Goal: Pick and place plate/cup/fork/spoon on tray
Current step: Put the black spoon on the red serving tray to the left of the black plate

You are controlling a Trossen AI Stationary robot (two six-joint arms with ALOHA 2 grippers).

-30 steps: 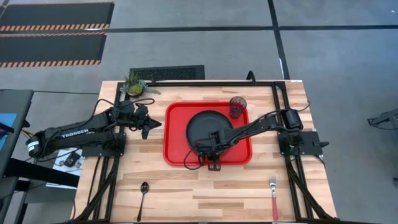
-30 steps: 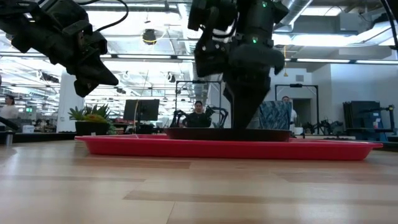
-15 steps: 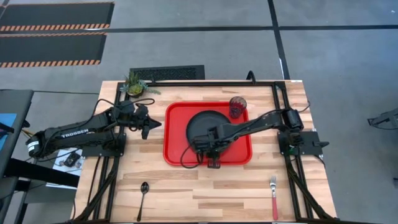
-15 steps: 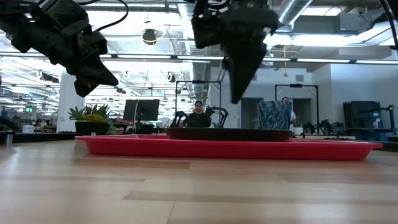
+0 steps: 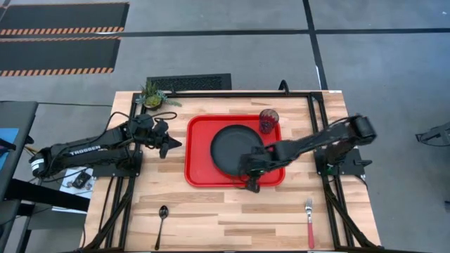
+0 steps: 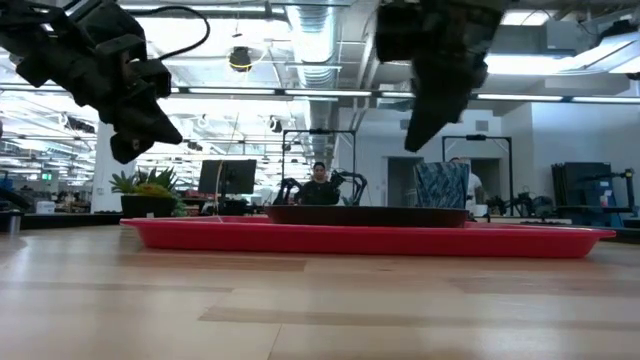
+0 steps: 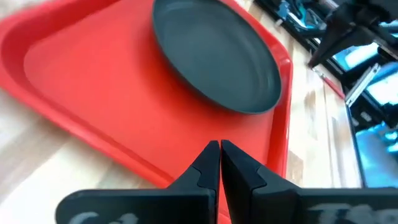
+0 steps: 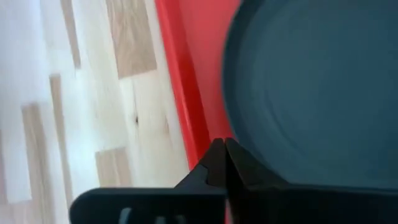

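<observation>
We see the right gripper (image 5: 251, 185) raised over the tray's (image 5: 198, 151) near rim, its fingers (image 8: 219, 163) pressed together and empty, with the plate (image 5: 233, 147) lying flat on the tray just beyond them. Our left gripper (image 5: 171, 144) hangs beside the tray's left edge, fingers closed on nothing. The cup (image 5: 268, 120) stands on the tray's far right corner; spoon (image 5: 162, 219) and fork (image 5: 309, 219) lie on the surface, well apart from both fingers.

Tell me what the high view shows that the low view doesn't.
Only the high view shows the cup on the tray's far right corner and the spoon and fork on the wood near the front edge. Only the low view shows a person in the room behind. Both show the tray, the plate and the left gripper beside the tray.
</observation>
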